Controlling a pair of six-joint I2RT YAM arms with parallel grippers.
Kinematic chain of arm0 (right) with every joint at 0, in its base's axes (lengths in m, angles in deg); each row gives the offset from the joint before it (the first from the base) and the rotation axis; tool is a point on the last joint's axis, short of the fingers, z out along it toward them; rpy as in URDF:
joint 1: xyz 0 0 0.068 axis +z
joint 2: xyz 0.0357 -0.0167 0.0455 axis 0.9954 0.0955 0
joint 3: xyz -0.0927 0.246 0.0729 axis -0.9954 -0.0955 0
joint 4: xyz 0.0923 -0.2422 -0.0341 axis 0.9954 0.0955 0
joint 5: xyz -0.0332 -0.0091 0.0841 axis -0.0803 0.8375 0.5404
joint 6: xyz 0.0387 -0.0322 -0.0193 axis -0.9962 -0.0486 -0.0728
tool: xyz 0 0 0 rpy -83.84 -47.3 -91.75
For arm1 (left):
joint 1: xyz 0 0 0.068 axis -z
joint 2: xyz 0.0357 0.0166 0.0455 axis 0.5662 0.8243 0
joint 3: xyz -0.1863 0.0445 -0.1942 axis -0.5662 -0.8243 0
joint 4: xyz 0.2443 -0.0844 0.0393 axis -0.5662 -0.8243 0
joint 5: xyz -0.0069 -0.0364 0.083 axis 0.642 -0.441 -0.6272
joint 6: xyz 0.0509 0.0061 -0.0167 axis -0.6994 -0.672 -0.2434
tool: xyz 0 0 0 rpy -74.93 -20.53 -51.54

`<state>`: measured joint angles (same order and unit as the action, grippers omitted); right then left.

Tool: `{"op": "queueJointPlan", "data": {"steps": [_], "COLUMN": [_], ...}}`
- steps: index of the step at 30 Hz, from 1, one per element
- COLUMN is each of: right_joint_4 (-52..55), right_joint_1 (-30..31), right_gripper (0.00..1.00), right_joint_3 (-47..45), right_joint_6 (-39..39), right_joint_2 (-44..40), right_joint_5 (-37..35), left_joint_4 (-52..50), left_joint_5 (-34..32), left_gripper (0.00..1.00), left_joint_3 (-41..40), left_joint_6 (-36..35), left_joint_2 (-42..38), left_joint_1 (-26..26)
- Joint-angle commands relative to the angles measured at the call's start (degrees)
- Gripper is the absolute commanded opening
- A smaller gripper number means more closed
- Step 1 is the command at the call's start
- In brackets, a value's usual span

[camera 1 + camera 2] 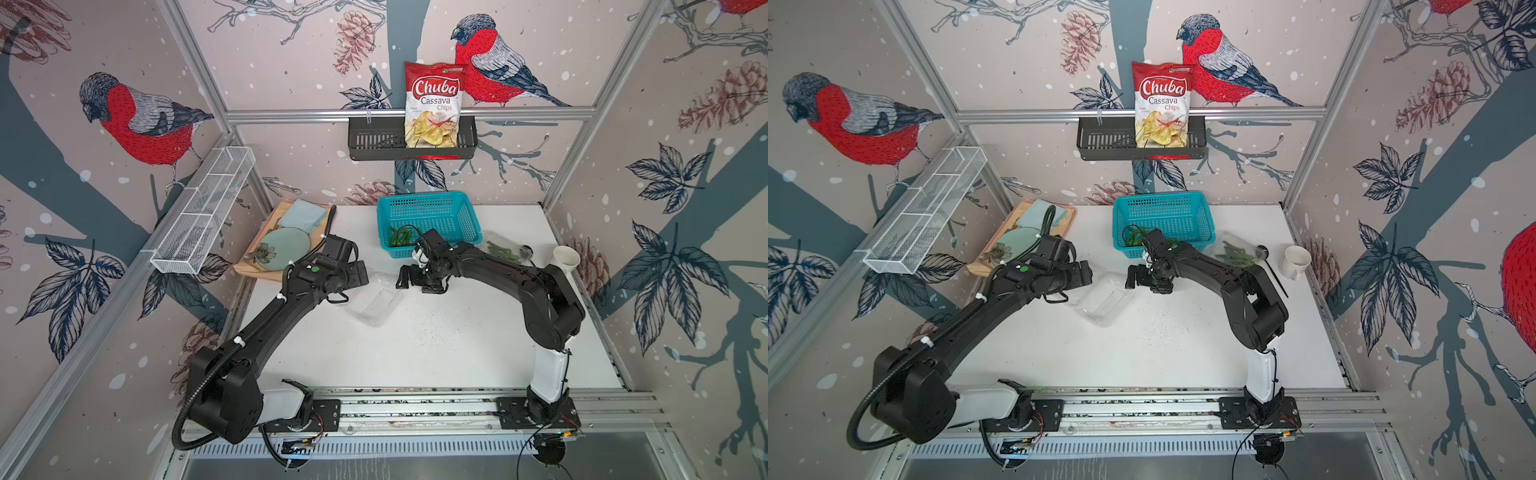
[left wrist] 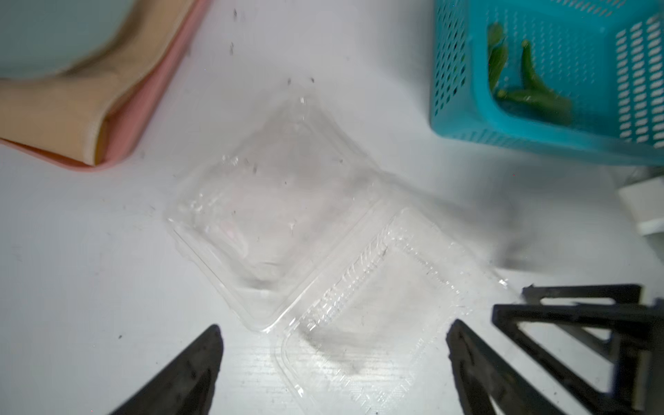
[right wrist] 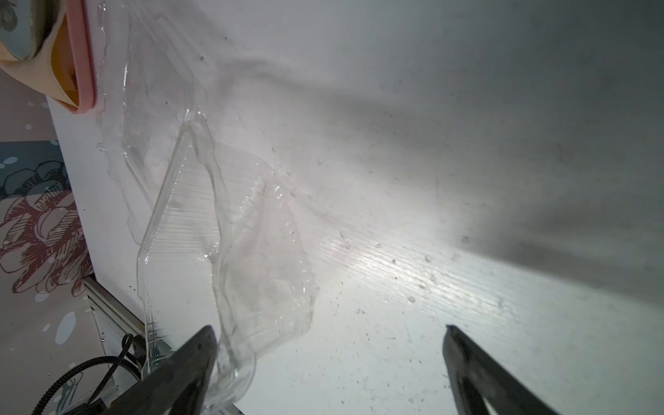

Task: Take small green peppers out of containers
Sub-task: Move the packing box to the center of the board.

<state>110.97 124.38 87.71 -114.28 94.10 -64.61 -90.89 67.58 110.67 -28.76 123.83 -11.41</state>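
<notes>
currently both jaws are seen spread wide and empty: the left gripper (image 2: 334, 327) is held over an opened, empty clear plastic clamshell container (image 2: 287, 215) on the white table (image 1: 436, 353), the right gripper (image 3: 330, 327) just beside it. slim glossy green peppers (image 1: 399, 237) are seen in the teal perforated plastic basket (image 1: 428, 208), more in a second clear clamshell container (image 1: 505, 249) near the white cup (image 1: 566, 257).

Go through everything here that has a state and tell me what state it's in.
Centre clear container: lid open, empty, flat on the table.
Far clear container: holds green peppers; lid unclear.
Teal basket: upright, a few peppers inside.
Left claw: open, empty.
Right claw: open, empty.
Chips bag: upright in wall basket.
</notes>
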Motion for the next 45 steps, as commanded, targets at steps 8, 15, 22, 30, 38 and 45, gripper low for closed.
{"op": "queueJointPlan", "data": {"steps": [8, 15, 22, 30, 38, 45], "right_joint_4": [-1.8, 2.5, 5.2, 5.4, 4.7, 1.8], "right_joint_1": [-1.0, -3.9, -13.4, -28.4, -37.7, -40.3], "right_gripper": [0.96, 0.96, 0.96, 0.99, 0.99, 0.99], "right_joint_3": [-4.1, -1.2, -0.4, 4.3, 18.4, 29.5], "right_joint_6": [-1.7, 1.0, 3.9, 10.2, 14.6, 18.4], "right_joint_2": [-5.0, -8.0, -13.0, -9.1, 6.2, 16.1], "right_joint_5": [0.9, -2.0, -3.2, -6.1, -11.4, -19.2], "left_joint_4": [11.8, 8.1, 3.0, -2.4, -9.5, -15.7], "left_joint_5": [3.2, -4.1, -8.2, -8.8, -8.2, -8.7], "left_gripper": [0.9, 0.86, 0.83, 0.83, 0.83, 0.83], "left_joint_3": [-6.2, -3.7, -7.3, -10.2, -8.3, -4.7], "left_joint_6": [-4.7, -3.5, -0.4, 0.9, 3.4, 4.1], "left_joint_2": [10.9, 17.2, 13.6, 8.6, 4.1, -0.3], "left_joint_1": [2.0, 3.0, 3.3, 4.5, 5.1, 5.4]}}
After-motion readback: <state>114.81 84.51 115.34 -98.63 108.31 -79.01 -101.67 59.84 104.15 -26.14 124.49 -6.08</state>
